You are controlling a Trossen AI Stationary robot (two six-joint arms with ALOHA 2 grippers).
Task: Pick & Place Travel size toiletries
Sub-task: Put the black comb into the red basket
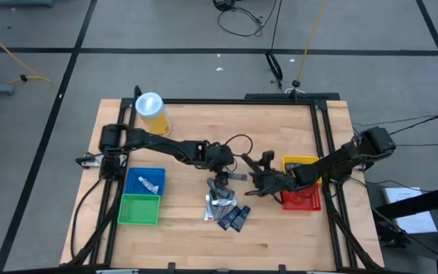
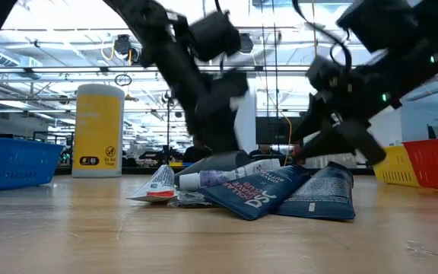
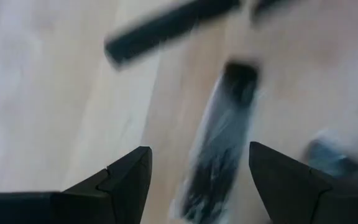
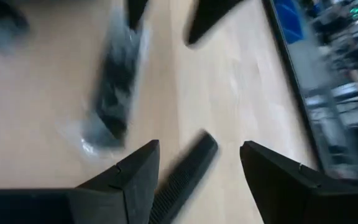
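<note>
Left end effector (image 1: 220,181) fingers apart, empty, above toiletry pile (image 1: 225,207) on tabletop (image 1: 280,236). Right end effector (image 1: 258,176) also apart, seemingly empty. Advise: straddle one sachet (image 3: 219,149), close squarely.

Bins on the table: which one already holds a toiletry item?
The blue bin, on the left arm's side: a small white tube lies inside it; the green bin shows none.

Toiletries pile (image 1: 225,207) mid-table, between left bins (image 1: 143,196) and right bins (image 1: 302,185)

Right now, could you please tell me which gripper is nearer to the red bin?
The right gripper: it hangs just beside the red bin, toward the table's middle. The left gripper sits farther off, over the toiletries pile.
</note>
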